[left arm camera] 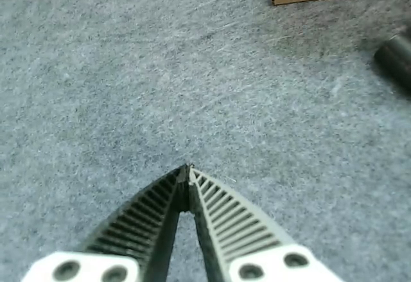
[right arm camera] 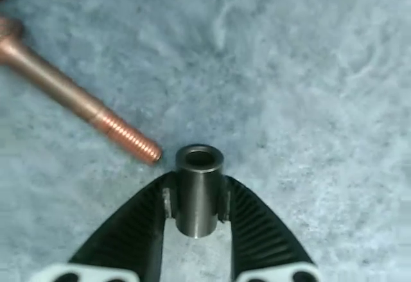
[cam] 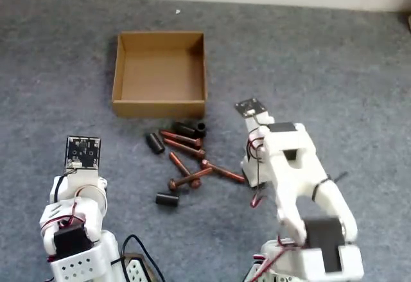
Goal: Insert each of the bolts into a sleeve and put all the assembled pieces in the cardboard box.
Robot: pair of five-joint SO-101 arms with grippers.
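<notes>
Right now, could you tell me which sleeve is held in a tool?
The sleeve clamped in the right tool, its open end beside a bolt's threaded tip. The other sleeves lie loose on the carpet near the box.

Soft, even light falls from above on the grey carpeted table (cam: 321,70), bright without glare. The open brown cardboard box (cam: 160,108) throws only a thin dark shadow along its outer walls. Close in, a copper-coloured metal bolt (right arm camera: 70,96) carries a pale highlight, and the dark cylindrical metal sleeve (right arm camera: 198,192) has a dull sheen on its rim.
</notes>
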